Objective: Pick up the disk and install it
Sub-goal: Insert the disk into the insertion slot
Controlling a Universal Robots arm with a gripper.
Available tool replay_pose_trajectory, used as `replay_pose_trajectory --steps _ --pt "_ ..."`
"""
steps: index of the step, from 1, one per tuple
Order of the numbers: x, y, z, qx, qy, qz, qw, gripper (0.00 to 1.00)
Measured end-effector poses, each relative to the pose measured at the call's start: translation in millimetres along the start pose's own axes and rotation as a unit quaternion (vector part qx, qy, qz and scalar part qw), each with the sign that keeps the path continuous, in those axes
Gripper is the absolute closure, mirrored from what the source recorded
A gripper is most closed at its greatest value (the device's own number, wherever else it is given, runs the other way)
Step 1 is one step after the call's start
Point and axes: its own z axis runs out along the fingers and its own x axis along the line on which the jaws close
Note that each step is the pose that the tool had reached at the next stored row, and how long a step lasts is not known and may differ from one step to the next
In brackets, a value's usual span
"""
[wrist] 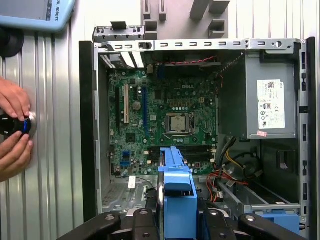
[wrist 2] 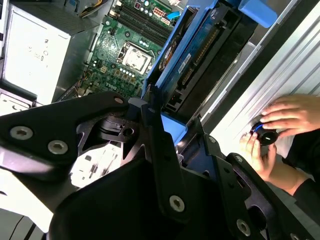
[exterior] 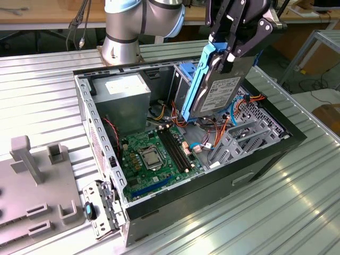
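Exterior view, left to right: grey fixture (exterior: 37, 180) on the table (exterior: 297, 212), then the open PC case (exterior: 212, 194) with power supply (exterior: 125, 98), motherboard (exterior: 154, 154) and drive cage (exterior: 241, 135). End effector (exterior: 226, 53) is clamped on the disk (exterior: 218, 93). The disk hangs tilted in the air over the cage end of the case, blue rails along its long edges, not seated. Pick looks done; step in hand is the install. My read: seating it calls for squaring the tilt to the cage slot and staying clear of the orange cables (exterior: 254, 100) just beside it. A person's hands (wrist: 12, 132) are on the table beside the case.
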Motion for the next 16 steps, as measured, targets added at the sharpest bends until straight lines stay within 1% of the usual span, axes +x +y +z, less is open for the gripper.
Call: replay_pose_trajectory --steps 6,9,11,15,16 --pt "0.1 -0.1 0.0 0.0000 0.0000 0.000 1.0000 0.63" --pt "1.8 -0.7 0.2 0.0000 0.0000 0.000 1.0000 0.63" --pt "4.3 -4.2 0.6 0.0000 0.0000 0.000 1.0000 0.63" --pt "5.2 -13.3 1.2 0.0000 -0.0001 0.000 1.0000 0.63" --pt "5.7 -16.5 1.3 0.0000 0.0000 0.000 1.0000 0.63"
